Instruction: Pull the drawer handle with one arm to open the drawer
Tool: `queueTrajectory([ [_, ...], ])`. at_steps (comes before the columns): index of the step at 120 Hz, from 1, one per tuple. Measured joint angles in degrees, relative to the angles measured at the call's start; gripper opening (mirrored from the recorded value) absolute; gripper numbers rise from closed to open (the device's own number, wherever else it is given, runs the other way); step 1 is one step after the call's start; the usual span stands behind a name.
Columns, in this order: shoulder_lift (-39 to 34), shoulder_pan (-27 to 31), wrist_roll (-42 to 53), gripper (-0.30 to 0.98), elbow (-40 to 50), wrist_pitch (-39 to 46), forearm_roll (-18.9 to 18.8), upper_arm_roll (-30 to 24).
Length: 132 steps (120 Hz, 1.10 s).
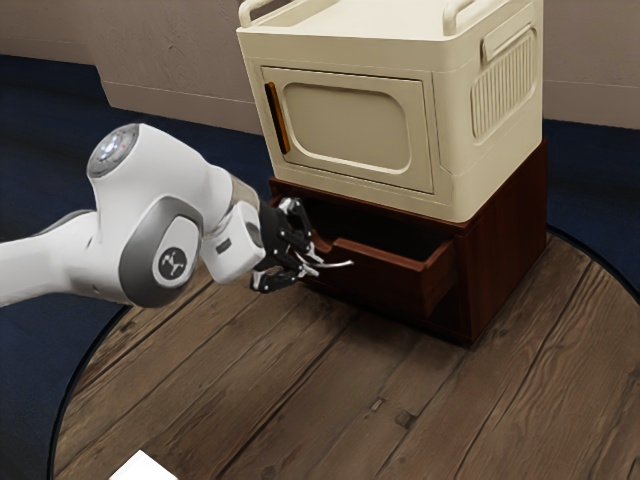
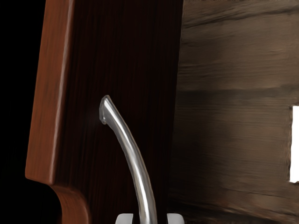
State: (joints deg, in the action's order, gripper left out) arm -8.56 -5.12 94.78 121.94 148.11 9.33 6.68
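In the exterior view my gripper (image 1: 314,258) is at the front of the pulled-out brown drawer (image 1: 378,283), shut on the curved silver drawer handle (image 1: 338,264). A dark opening shows behind the drawer's front panel. From the wrist view, the handle (image 2: 134,161) rises between the two light fingertips of my gripper (image 2: 149,219), one on each side of the bar. The handle's far end meets the dark face of the drawer (image 2: 124,51). Exactly where the pads touch the bar is hard to make out.
A cream cabinet (image 1: 350,130) with an orange-handled door rests on the brown drawer unit (image 1: 500,255). The round wooden table (image 1: 330,400) extends below the drawer, and a white object (image 1: 143,468) lies at the exterior view's lower edge.
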Motion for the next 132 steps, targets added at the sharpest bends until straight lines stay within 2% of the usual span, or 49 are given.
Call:
queueTrajectory([
  [132, -11.6, 0.0, 0.2, 0.00, 11.4, -0.2, -1.7, 0.6],
])
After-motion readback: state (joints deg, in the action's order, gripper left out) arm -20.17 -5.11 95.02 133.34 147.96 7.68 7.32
